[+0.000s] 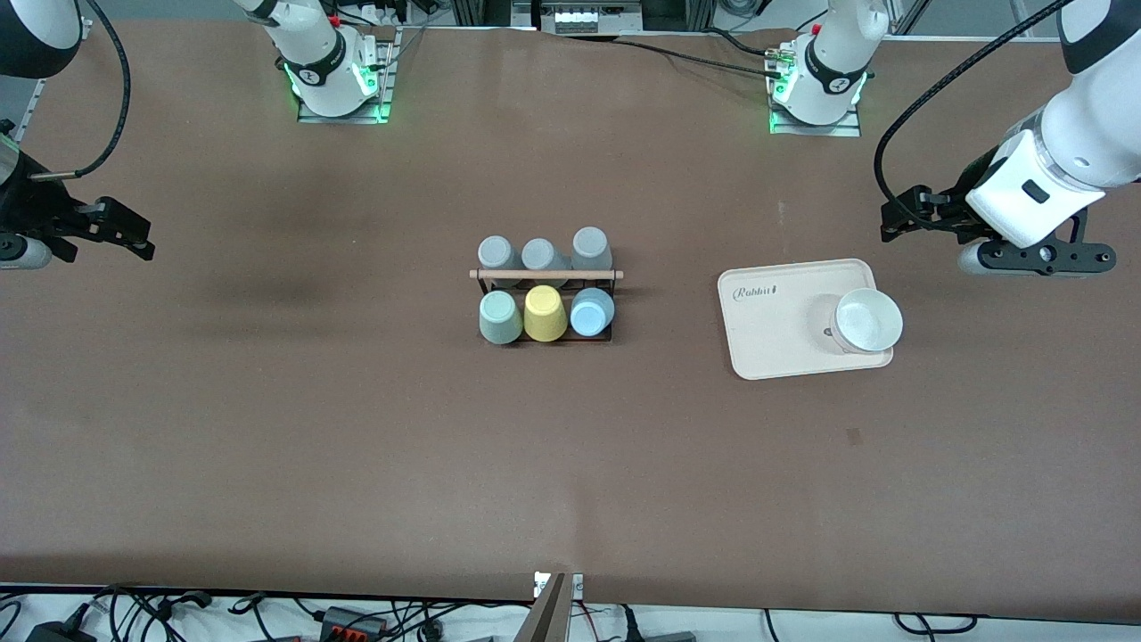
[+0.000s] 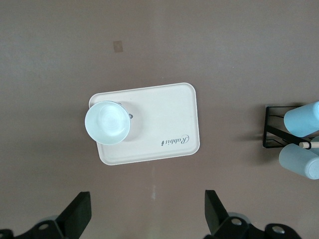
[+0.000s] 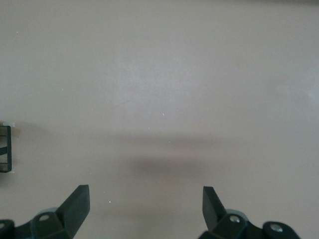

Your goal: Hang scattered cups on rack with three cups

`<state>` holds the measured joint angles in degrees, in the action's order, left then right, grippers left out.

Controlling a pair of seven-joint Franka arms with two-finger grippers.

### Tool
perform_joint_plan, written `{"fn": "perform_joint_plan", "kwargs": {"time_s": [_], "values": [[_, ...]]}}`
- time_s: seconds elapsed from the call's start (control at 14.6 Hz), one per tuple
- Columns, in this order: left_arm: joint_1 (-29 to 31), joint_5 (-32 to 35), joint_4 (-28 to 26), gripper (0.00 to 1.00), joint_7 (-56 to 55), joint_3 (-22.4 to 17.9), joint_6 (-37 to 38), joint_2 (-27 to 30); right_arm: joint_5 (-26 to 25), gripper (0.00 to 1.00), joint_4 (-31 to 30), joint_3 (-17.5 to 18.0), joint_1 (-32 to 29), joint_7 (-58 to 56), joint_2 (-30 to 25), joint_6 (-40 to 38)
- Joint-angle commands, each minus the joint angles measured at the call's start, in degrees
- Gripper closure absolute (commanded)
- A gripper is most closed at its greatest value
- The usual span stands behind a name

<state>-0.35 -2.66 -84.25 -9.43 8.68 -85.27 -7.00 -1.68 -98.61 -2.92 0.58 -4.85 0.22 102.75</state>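
Wide brown table (image 1: 570, 464), and both arms hang high at its two ends, neither touching anything. The left gripper (image 1: 891, 218) is up over the table just off the cream tray (image 1: 775, 330), jaws spread wide and empty; the right gripper (image 1: 134, 236) waits over bare table at the right arm's end, jaws just as wide and empty. The rack (image 1: 545, 275) sits mid-table, well apart from both. The task's two cups are on it, in the row nearer the front camera: the sage green cup (image 1: 500, 317) toward the right arm's end, the light blue cup (image 1: 592, 312) toward the left arm's end, the yellow cup (image 1: 545, 313) between them, and three grey cups (image 1: 542, 255) in the farther row. The only loose piece is a pale cup (image 1: 866, 321) standing mouth-up on the tray, long axis vertical. If anything is left to hang, I'd say it's this one, and the left arm is plainly the nearer. Its wrist view has that cup (image 2: 107, 122) ahead of the jaws, offset toward one finger. The pegs are hidden under the cups, so how well they are seated can't be told. The right wrist view catches only a corner of the rack (image 3: 5, 149).
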Motion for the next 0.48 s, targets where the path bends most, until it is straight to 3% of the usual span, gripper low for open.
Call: {"fn": "perform_joint_plan", "kwargs": {"time_s": [0.0,0.41], "values": [[0.08,-0.85,0.05,0.00,1.52,-0.51,0.64,0.41,0.01,0.00,0.52,0.28,-0.14,-0.51,-0.75,-1.06],[0.08,-0.85,0.05,0.00,1.52,-0.51,0.72,0.41,0.27,0.00,0.43,0.63,-2.34,-0.95,-1.10,-1.94]]}}
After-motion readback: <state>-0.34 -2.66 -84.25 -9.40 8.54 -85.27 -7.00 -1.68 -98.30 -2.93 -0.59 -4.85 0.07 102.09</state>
